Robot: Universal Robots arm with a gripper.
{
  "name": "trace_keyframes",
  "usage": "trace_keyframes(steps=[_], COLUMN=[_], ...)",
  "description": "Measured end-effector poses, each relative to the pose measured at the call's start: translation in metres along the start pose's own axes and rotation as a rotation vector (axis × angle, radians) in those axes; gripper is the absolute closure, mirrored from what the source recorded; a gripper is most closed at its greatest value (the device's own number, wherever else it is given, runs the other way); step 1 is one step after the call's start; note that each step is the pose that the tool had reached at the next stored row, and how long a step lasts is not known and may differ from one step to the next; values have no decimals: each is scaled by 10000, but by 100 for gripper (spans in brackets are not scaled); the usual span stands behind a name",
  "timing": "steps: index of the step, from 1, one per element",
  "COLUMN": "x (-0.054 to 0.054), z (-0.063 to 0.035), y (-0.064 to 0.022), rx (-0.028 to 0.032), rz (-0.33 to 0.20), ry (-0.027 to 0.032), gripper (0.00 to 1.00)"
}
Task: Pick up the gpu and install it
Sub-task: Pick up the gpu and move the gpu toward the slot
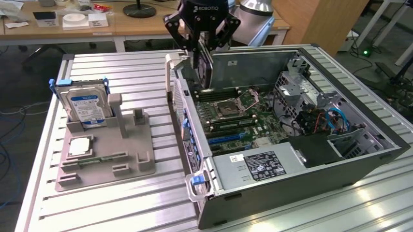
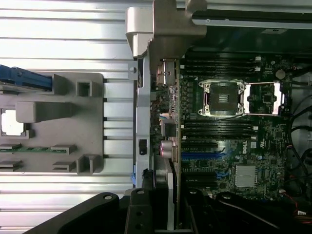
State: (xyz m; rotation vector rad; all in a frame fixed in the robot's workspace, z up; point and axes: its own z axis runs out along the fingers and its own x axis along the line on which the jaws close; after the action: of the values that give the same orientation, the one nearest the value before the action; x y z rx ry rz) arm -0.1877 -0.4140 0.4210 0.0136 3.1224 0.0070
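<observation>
End effector (image 1: pixel 204 48) clamped on the one gpu (image 1: pixel 205 70), which hangs on edge over the 11 o'clock corner of the one open case (image 1: pixel 290 193) in the exterior view. Install looks to be the step in hand; seating calls for the card's edge square over a slot (image 2: pixel 204 153), bracket (image 2: pixel 173 29) at the rear wall (image 1: pixel 183 104). At 9 o'clock, one drive (image 1: pixel 84 104) stands in one tray (image 1: pixel 129 159).

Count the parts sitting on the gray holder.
3. A hard drive stands upright at the far end of the gray holder; a processor chip lies flat mid-holder; a memory stick lies in a slot just in front of it. None seem hidden.
</observation>
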Motion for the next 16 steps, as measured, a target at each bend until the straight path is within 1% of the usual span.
trace_keyframes(steps=[16], x=[-193], z=[4], y=[2], rx=[0], rz=[0], ry=[0], gripper=[72])
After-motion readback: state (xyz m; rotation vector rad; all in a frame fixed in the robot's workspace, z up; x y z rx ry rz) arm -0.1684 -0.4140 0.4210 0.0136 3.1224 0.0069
